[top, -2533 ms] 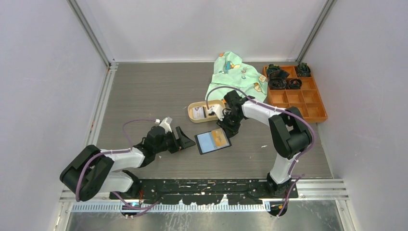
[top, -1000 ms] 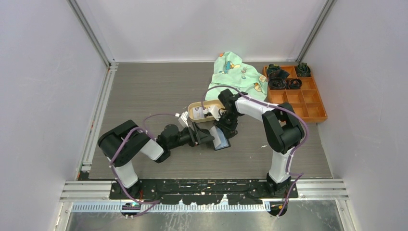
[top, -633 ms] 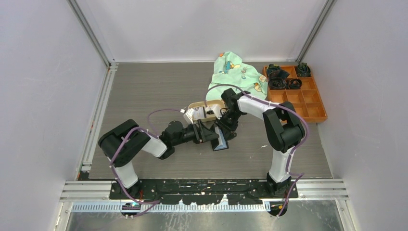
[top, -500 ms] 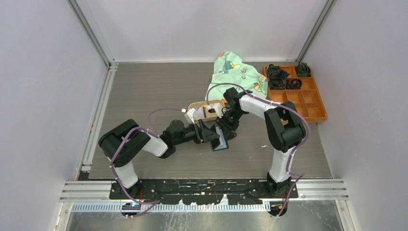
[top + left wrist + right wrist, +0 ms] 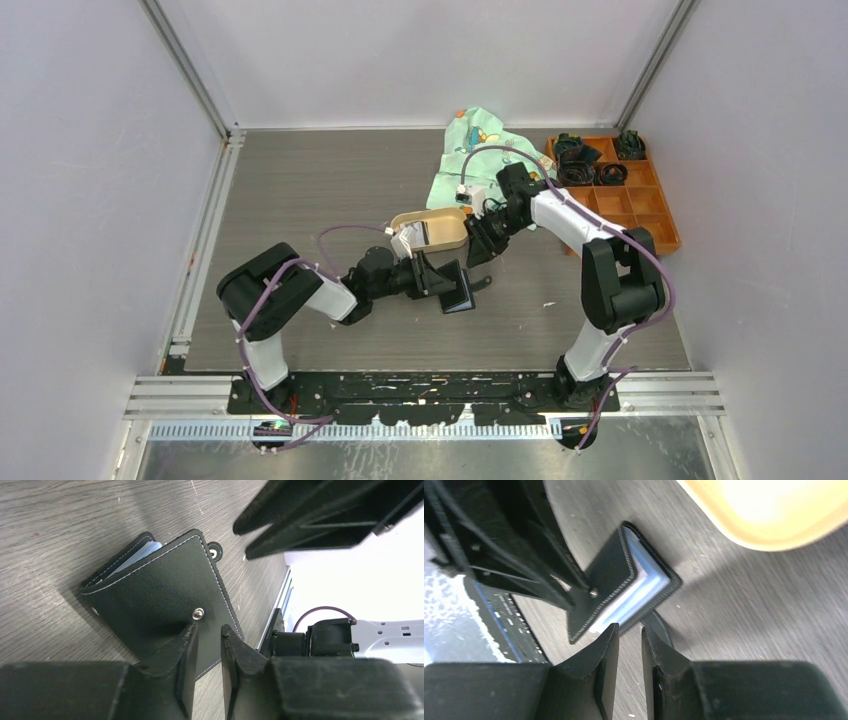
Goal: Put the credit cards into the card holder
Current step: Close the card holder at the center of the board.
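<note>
Right gripper has backed off toward the tan tray, jaws a narrow slit, empty. Left gripper has narrowed too, its tips pressing the card holder beside the snap stud and gripping nothing. The holder sits folded mid-table with a blue card tucked inside, so it looks nearly done. There's room on the near side; the tray crowds the far side.

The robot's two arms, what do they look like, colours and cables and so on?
Both the left arm and the right arm have white link shells between bulky black joint housings. A purple cable loops along each. The left gripper and the right gripper are matte black, with two tapering fingers each.
</note>
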`<act>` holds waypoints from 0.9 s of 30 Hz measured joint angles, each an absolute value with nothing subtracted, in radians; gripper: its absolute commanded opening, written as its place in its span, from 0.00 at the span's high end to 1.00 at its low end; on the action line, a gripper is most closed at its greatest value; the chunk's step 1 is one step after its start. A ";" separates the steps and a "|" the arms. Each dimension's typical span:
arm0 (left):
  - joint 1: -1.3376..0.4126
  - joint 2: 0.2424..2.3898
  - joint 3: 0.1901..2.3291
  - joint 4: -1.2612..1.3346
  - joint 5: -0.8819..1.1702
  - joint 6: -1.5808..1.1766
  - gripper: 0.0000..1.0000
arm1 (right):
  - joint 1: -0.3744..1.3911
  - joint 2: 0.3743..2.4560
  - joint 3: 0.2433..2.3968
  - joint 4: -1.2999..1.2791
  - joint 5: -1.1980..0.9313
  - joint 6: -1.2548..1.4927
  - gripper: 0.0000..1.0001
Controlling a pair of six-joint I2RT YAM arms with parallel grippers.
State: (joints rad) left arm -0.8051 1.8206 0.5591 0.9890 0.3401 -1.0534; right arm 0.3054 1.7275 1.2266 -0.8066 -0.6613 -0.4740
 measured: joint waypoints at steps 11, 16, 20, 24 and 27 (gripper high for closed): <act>-0.805 1.844 0.595 0.888 0.323 -1.044 0.90 | 0.366 1.760 1.201 -0.790 -0.774 -0.434 0.82; -0.805 1.846 0.597 0.874 0.321 -1.044 0.87 | 0.410 1.831 1.214 -0.801 -0.680 -0.432 0.85; -0.805 1.837 0.596 0.868 0.322 -1.040 0.74 | 0.422 1.893 1.248 -0.829 -0.632 -0.422 0.85; -0.805 1.766 0.580 0.834 0.313 -1.011 0.60 | 0.428 1.897 1.262 -0.843 -0.605 -0.420 0.85; -0.802 1.679 0.561 0.794 0.291 -0.968 0.55 | 0.430 1.897 1.264 -0.845 -0.599 -0.422 0.84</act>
State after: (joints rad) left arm -0.8017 1.6787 0.5610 0.7937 0.2913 -0.9684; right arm 0.4305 1.8965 1.2640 -0.8452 -0.5995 -0.4225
